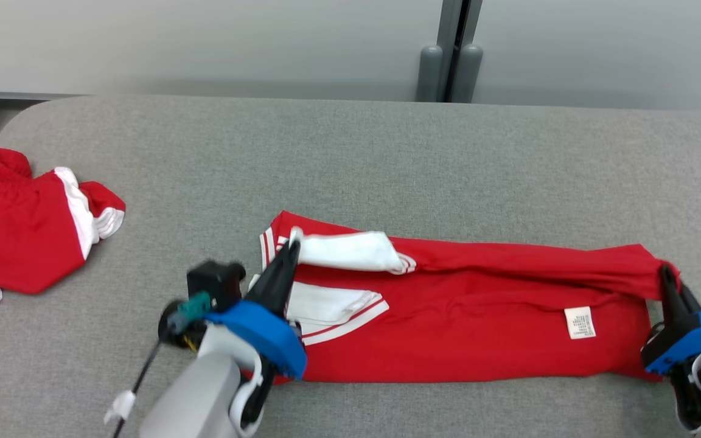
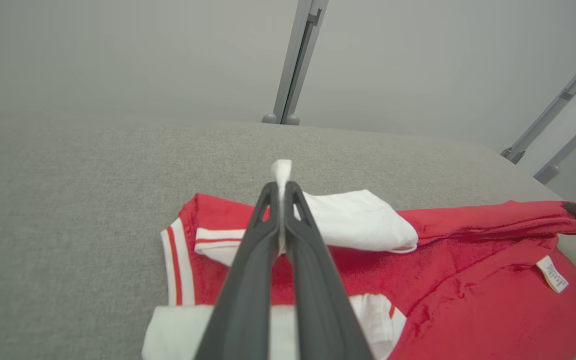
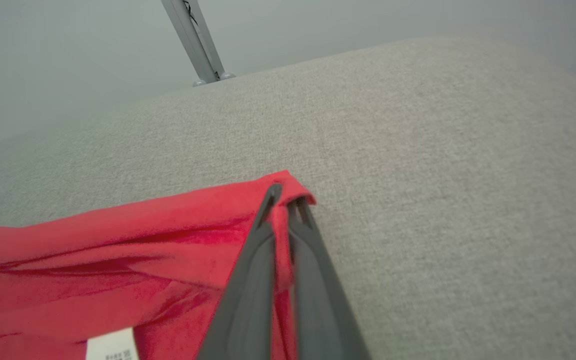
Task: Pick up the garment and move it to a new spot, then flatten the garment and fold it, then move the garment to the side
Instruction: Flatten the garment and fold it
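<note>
Red jersey (image 1: 478,322) lying stretched out lengthwise on grey table (image 1: 350,158), robot's side, top edge folded over itself. Left pincer (image 2: 281,186) clenched on edge of white sleeve (image 2: 358,220), bit of white cloth poking past tips. Right pincer (image 3: 284,194) clamped on red corner at opposite end. White care label (image 1: 580,322) showing near that end. Second red-and-white garment (image 1: 22,225) bunched at table's far left, well apart.

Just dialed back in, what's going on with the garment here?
Both claws are shut on the red garment, stretched along the grey table. The left claw pinches a white edge at its left end; the right claw pinches the red corner at its right end. A second red garment lies apart, far left.
</note>
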Controlling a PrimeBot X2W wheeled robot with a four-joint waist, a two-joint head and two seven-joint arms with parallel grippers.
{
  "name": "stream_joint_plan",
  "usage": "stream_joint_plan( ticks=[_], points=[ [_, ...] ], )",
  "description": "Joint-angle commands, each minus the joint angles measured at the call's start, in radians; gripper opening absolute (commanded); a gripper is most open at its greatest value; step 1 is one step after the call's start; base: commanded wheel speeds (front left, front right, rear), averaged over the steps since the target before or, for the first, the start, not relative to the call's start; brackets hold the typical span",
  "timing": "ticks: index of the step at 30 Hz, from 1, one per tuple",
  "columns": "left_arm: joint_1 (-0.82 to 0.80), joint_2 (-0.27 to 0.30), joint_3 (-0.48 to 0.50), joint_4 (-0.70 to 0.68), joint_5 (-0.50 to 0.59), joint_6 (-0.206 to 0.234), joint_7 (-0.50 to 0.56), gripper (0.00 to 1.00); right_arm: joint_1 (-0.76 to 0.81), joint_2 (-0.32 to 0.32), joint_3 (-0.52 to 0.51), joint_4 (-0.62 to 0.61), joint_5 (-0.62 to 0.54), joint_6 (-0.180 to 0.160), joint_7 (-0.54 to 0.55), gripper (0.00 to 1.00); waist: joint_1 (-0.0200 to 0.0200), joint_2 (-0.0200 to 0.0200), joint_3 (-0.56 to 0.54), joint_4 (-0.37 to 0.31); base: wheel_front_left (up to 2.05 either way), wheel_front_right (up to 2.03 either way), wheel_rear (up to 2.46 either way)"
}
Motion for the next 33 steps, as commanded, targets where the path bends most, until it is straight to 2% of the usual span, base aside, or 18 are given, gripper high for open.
stream_joint_plan(
  ticks=[1, 6, 7, 8, 9, 10, 14, 20, 25, 26, 27, 28, 33],
  points=[
    [0.036, -0.003, 0.01, -0.009, 0.001, 0.01, -0.004, 0.0, 0.029, 0.011, -0.007, -0.005, -0.003, 0.0, -0.003, 0.0, 0.0003, 0.0003, -0.009, 0.001, 0.0, 0.0, 0.0],
    [0.157, -0.031, 0.032, -0.026, 0.013, 0.012, -0.004, 0.0, 0.09, 0.048, -0.015, -0.007, 0.002, 0.0, -0.003, 0.0, 0.0003, 0.0003, -0.038, 0.01, 0.0, 0.0, 0.0],
    [0.172, -0.035, 0.034, -0.027, 0.019, 0.013, -0.004, 0.04, 0.097, 0.054, -0.017, -0.003, 0.006, 0.0, -0.003, 0.0, 0.0003, 0.0003, -0.042, 0.012, 0.0, 0.0, 0.0],
    [0.188, -0.038, 0.043, -0.031, 0.02, 0.014, -0.004, 0.86, 0.103, 0.059, -0.016, 0.0, 0.005, 0.0, -0.003, 0.22, 0.0003, 0.0003, -0.044, 0.013, 0.0, 0.0, 0.0],
    [0.201, -0.04, 0.055, -0.035, 0.027, 0.022, -0.004, 1.0, 0.108, 0.062, -0.016, 0.004, 0.004, 0.0, -0.003, 0.61, 0.0003, 0.0003, -0.047, 0.013, 0.0, 0.0, 0.0],
    [0.21, -0.041, 0.078, -0.051, 0.042, 0.032, -0.004, 1.0, 0.111, 0.064, -0.024, 0.006, 0.008, 0.0, -0.003, 1.0, 0.0003, 0.0003, -0.049, 0.015, 0.0, 0.0, 0.0],
    [0.276, -0.061, 0.161, -0.124, 0.098, 0.063, -0.004, 1.0, 0.126, 0.068, -0.05, 0.018, 0.001, 0.0, -0.003, 1.0, 0.0003, 0.0003, -0.053, 0.024, 0.0, 0.0, 0.0],
    [0.341, -0.08, 0.238, -0.19, 0.16, 0.051, -0.004, 1.0, 0.099, 0.08, -0.065, 0.087, -0.021, 0.0, -0.003, 1.0, 0.0003, 0.0003, -0.048, 0.045, 0.0, 0.0, 0.0],
    [0.354, -0.086, 0.256, -0.216, 0.174, 0.037, -0.004, 1.0, 0.077, 0.113, -0.008, 0.172, -0.039, 0.001, 0.023, 1.0, 0.0003, 0.0003, -0.042, 0.058, 0.0, 0.0, 0.0],
    [0.354, -0.086, 0.254, -0.219, 0.171, 0.036, -0.004, 1.0, 0.077, 0.125, 0.008, 0.177, -0.031, 0.002, 0.032, 0.77, 0.0003, 0.0003, -0.042, 0.059, 0.0, 0.0, 0.0],
    [0.352, -0.086, 0.253, -0.221, 0.167, 0.036, -0.004, 1.0, 0.077, 0.132, 0.02, 0.178, -0.026, 0.003, 0.036, 0.05, 0.0003, 0.0003, -0.043, 0.059, 0.0, 0.0, 0.0],
    [0.352, -0.086, 0.253, -0.222, 0.163, 0.037, -0.004, 1.0, 0.077, 0.136, 0.033, 0.177, -0.017, 0.003, 0.042, 0.0, 0.0003, 0.0003, -0.046, 0.058, 0.0, 0.0, 0.0],
    [0.36, -0.086, 0.258, -0.22, 0.162, 0.042, -0.004, 1.0, 0.08, 0.097, 0.038, 0.152, 0.04, 0.001, 0.017, 0.0, 0.0003, 0.0003, -0.063, 0.049, 0.0, 0.0, 0.0]
  ],
)
